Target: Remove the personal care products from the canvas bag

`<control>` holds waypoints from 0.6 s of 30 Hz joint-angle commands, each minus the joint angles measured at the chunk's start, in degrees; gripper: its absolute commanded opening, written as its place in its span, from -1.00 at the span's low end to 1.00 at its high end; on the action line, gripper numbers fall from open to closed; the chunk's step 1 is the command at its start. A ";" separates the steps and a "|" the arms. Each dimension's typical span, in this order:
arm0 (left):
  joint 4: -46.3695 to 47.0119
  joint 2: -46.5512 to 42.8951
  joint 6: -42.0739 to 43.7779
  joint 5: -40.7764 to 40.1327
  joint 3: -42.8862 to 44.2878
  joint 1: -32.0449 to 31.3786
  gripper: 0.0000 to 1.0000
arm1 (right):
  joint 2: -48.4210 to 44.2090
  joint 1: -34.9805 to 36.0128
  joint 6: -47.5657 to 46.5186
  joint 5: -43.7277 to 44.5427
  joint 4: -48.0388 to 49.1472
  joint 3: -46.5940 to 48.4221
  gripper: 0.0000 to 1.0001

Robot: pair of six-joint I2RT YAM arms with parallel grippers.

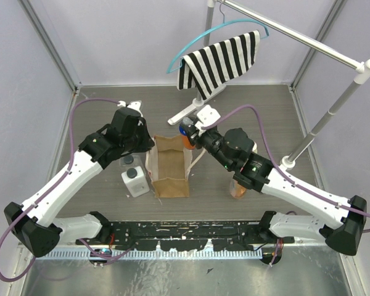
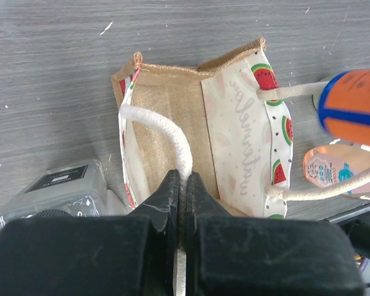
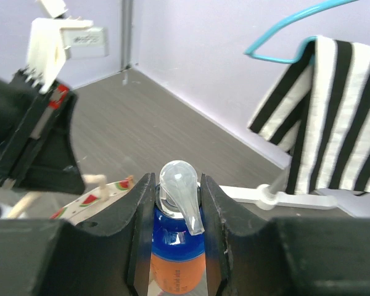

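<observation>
Right gripper (image 3: 177,185) clamps the orange bottle (image 3: 174,271); left gripper (image 2: 184,185) pinches the bag handle (image 2: 160,125); bottle may snag the right-hand loop (image 2: 290,91), tipping the bag (image 2: 240,142).

Pale lilac walls (image 1: 142,37) are closing in a grey wood-grain desk (image 1: 98,105) on three sides. A white clothes rail (image 1: 296,35) is standing at the far right, with a striped cloth (image 1: 219,61) hanging from it on a teal hanger (image 1: 180,55).
</observation>
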 commanded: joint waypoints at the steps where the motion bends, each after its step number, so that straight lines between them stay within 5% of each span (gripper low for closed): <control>1: 1.23 -1.93 -0.68 0.91 -2.47 -0.11 -0.86 | -3.47 -2.39 -2.85 4.36 8.68 4.17 -0.99; 11: 1.64 -2.88 -0.78 1.22 -4.20 -0.15 -0.85 | -3.84 -10.01 -1.85 5.11 7.43 4.24 -0.99; 18: 2.26 -2.46 -1.09 4.08 -4.74 -0.15 -0.80 | -3.99 -16.42 5.00 3.71 13.91 -7.26 -0.99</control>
